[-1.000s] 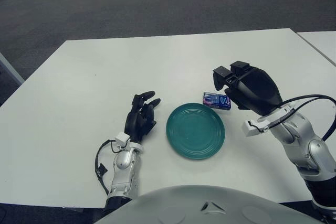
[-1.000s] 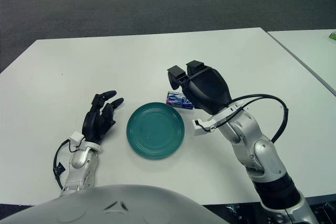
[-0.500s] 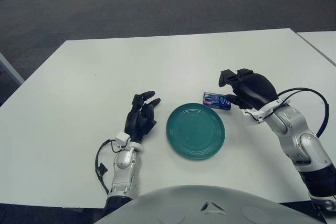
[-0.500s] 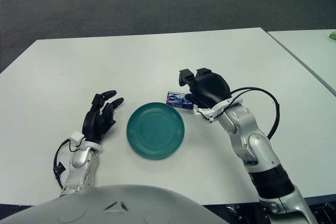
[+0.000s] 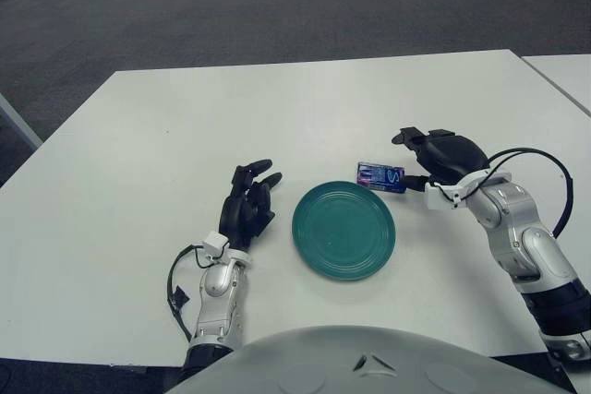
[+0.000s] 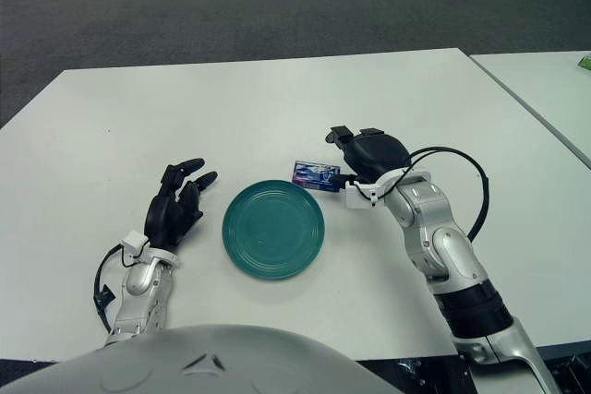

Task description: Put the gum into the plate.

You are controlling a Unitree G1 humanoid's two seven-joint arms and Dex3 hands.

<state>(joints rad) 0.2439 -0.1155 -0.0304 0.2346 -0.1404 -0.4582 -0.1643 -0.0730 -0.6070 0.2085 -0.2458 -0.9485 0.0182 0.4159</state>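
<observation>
- Left eye view: we are seeing the blue gum pack (image 5: 381, 176) lying flat on the white table (image 5: 138, 136), just outside the rim of the teal plate (image 5: 343, 230) at about the plate's one o'clock. Nothing is sitting in the plate, so we are judging the task as barely begun: the gum is not yet lifted and not yet moved.
- Left eye view: our right hand (image 5: 441, 155) is sitting low over the table at the pack's three o'clock, its dark fingers reaching toward the pack's right end. The fingers are opening beside the pack, not closing on it; the pack is looking flat on the table, not raised.
- Left eye view: our left hand (image 5: 247, 208) is lying idle on the table at the plate's nine o'clock, fingers loosely extended and holding nothing.
- Right eye view: we are finding the same layout. The gum pack (image 6: 317, 175) is resting near the plate's (image 6: 273, 229) rim at one o'clock, with our right hand (image 6: 371, 154) right beside its right end, and its fingers are spread here too.
- Right eye view: we are judging what is left as nearly everything: securing the pack, carrying it toward seven o'clock over the rim, and releasing it inside the plate.
</observation>
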